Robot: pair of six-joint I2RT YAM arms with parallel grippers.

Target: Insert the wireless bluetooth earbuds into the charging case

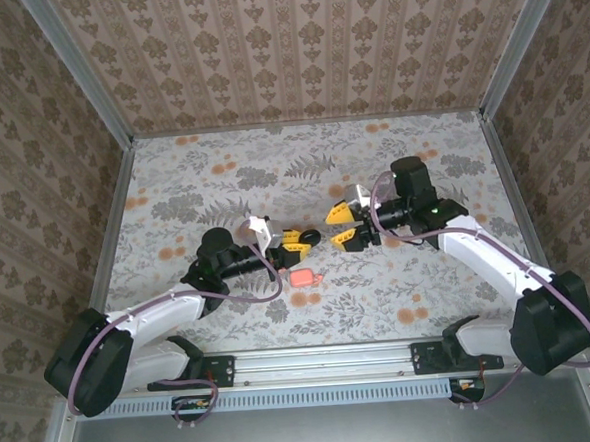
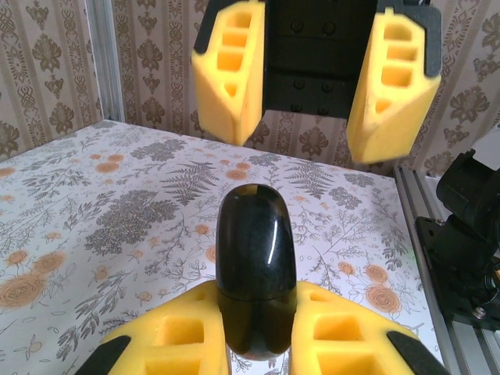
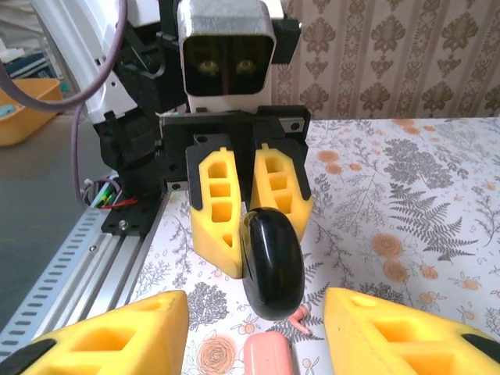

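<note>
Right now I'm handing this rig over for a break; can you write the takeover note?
Left gripper: shut on a glossy black rounded object, held above the table.
Right gripper: open, facing the left one, clear of the object.
Charging case: lying on the table well below the grippers, untouched; lid state unclear.
Done: no insertion yet, as far as I can see.
Left: put the earbuds into the case.

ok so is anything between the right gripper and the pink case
Nothing visible does. In the right wrist view the pink charging case lies on the table well below the open right gripper, farther off than the glossy black oval object that the left gripper pinches above it.
</note>
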